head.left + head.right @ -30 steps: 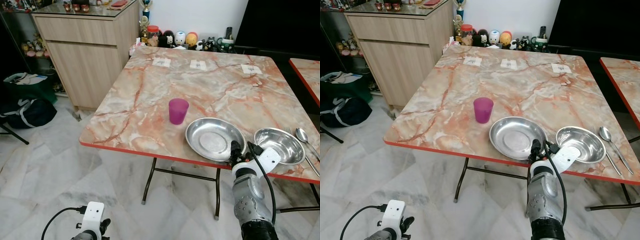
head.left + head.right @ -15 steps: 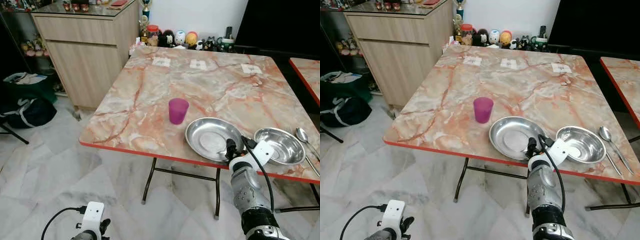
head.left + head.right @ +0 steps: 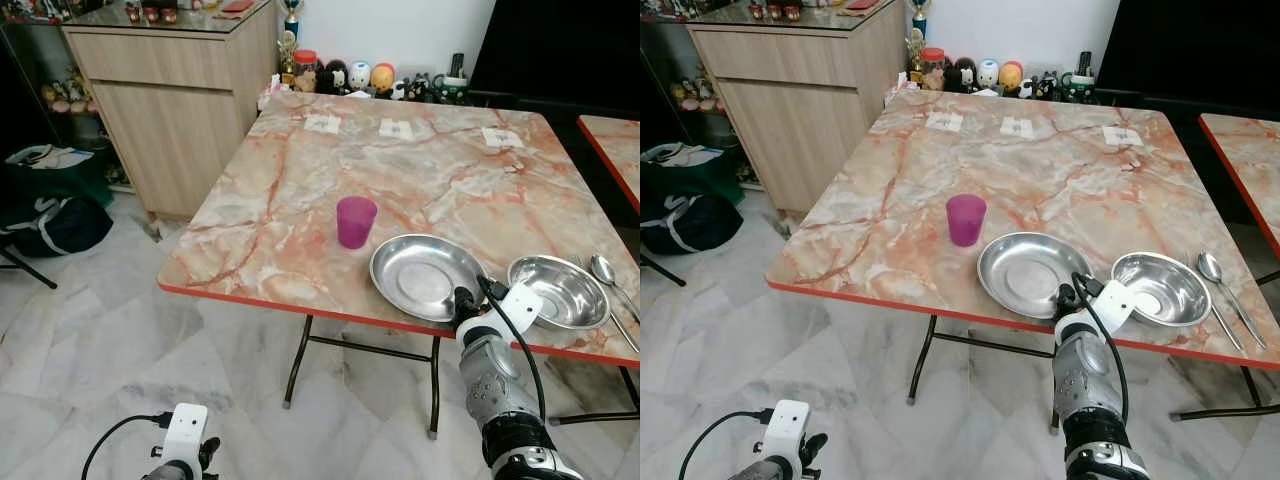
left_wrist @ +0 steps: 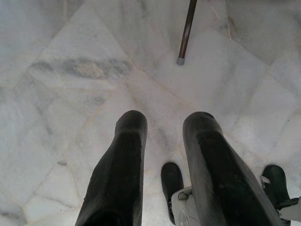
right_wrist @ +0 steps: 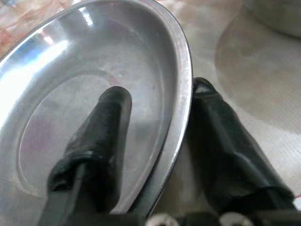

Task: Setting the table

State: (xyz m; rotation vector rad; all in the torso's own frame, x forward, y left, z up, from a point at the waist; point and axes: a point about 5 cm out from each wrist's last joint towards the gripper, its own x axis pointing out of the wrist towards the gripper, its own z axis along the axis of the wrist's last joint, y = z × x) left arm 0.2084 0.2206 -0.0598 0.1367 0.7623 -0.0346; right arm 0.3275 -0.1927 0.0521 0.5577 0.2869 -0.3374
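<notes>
Round shiny steel plate (image 3: 428, 276) sits near the front edge of my pink-veined marble surface (image 3: 300, 190) with its red rim, and my right gripper (image 5: 157, 117) straddles the plate's near rim, fingers apart, one inside the dish and one outside. A translucent purple cup (image 3: 356, 221) stands just left of it, a steel bowl (image 3: 558, 290) and metal spoon (image 3: 606, 274) to the right; I can read no writing on the white cards (image 3: 397, 129) farther back. My left gripper (image 4: 164, 136) hangs open over the grey-veined white marble floor (image 3: 90, 330), near a dark metal table leg.
</notes>
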